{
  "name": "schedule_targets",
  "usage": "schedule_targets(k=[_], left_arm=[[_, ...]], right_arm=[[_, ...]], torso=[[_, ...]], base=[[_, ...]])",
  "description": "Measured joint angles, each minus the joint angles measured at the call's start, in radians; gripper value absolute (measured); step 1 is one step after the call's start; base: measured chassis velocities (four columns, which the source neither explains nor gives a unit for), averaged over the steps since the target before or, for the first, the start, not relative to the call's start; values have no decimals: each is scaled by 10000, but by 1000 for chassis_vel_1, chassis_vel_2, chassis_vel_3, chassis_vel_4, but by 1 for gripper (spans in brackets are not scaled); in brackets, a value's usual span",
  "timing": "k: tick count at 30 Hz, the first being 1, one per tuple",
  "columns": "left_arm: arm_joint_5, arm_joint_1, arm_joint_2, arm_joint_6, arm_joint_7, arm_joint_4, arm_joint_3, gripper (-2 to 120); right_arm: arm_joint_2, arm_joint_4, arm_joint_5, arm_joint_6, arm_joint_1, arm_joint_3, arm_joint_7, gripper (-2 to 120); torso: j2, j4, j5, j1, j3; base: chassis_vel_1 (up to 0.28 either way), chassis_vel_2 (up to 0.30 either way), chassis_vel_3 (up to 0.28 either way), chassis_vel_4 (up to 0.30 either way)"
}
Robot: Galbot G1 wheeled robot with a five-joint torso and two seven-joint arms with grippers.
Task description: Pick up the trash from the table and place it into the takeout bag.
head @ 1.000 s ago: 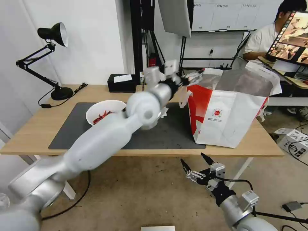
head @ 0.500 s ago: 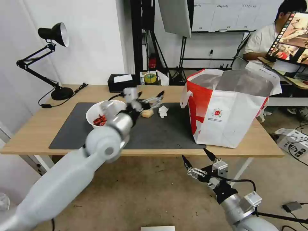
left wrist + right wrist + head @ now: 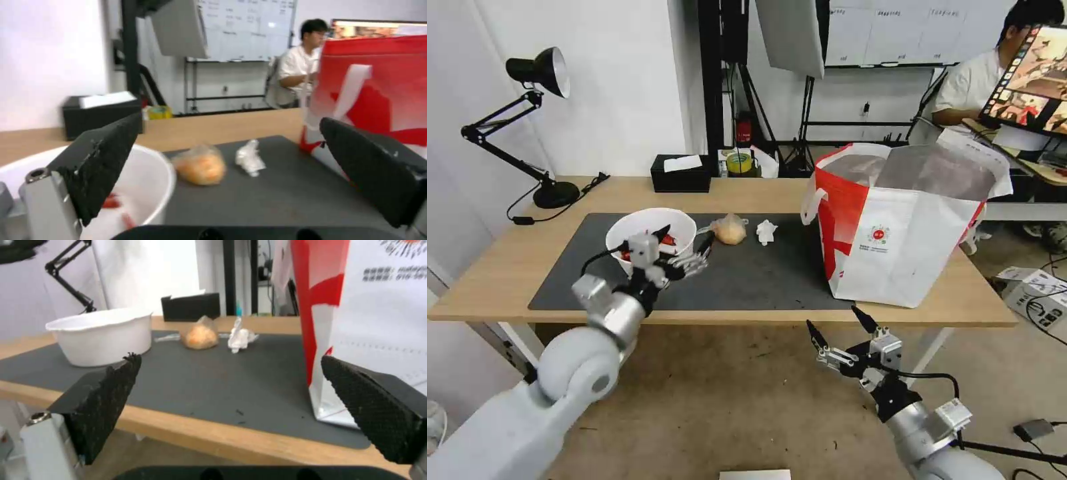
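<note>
The left arm has swung back from the takeout bag [image 3: 907, 227] and dropped low: its left gripper [image 3: 684, 248] now hangs left of centre in the head view, over the near rim of the white round bowl [image 3: 647, 230], fingers spread wide and empty. In the left wrist view the two black textured fingers [image 3: 100, 156] frame the bowl's rim, the small clear bag of yellowish stuff [image 3: 199, 165] and the crumpled white tissue [image 3: 250, 156].

The bowl, with red shells inside, sits on the left part of the dark grey mat [image 3: 760, 280]; the small bag lies just beside it toward frame centre, and the tissue a little further right, apart from both. Bare mat stretches between the tissue and the takeout bag, which stands boxy and upright at the right end of the light-wood table [image 3: 514, 267], its silver foil lining showing at the open top.

The right gripper [image 3: 840, 333] hangs in front of the table's front edge, lower right of centre, its pointed black fingers splayed and holding nothing. A black tissue box [image 3: 680, 172] sits at the table's far edge.
</note>
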Motion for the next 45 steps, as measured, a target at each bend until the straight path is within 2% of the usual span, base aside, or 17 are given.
schedule_targets(k=[5, 6, 9, 10, 13, 20, 30, 45], left_arm=[[1097, 1436, -582, -487, 173, 130, -1125, 100], [1097, 1436, -582, -487, 173, 130, -1125, 100], [1898, 2654, -1137, -1300, 314, 501, -1987, 100], [1898, 2654, -1137, -1300, 314, 501, -1987, 100], [2253, 3682, -1698, -1766, 467, 656, -2561, 100], [2449, 4081, -2082, -2370, 560, 1046, -2627, 100], [2358, 4284, -2511, -2369, 560, 1284, -2453, 100], [2276, 4084, -2512, -2265, 750, 1609, -2399, 100]], right_arm=[[52, -151, -260, 511, 53, -10, 23, 100], [52, -151, -260, 511, 53, -10, 23, 100], [82, -196, -317, 687, 52, -25, 97, 100], [82, -196, -317, 687, 52, -25, 97, 100], [105, -242, -329, 765, 29, -26, 131, 100], [337, -274, -631, 953, -182, 174, 176, 100], [586, -560, -1049, 1322, -389, 201, 706, 100], [804, -910, -1103, 1347, -423, 115, 787, 100]], torso=[[-1, 0, 1, 0, 0], [-1, 0, 1, 0, 0], [-1, 0, -1, 0, 1], [-1, 0, -1, 0, 1], [-1, 2, 0, -1, 0], [-1, -1, 0, 0, 0], [-1, -1, 1, 1, 0], [-2, 0, 1, 1, 1]], base=[[0, 0, 0, 0], [0, 0, 0, 0], [0, 0, 0, 0], [0, 0, 0, 0], [0, 0, 0, 0], [0, 0, 0, 0], [0, 0, 0, 0], [0, 0, 0, 0]])
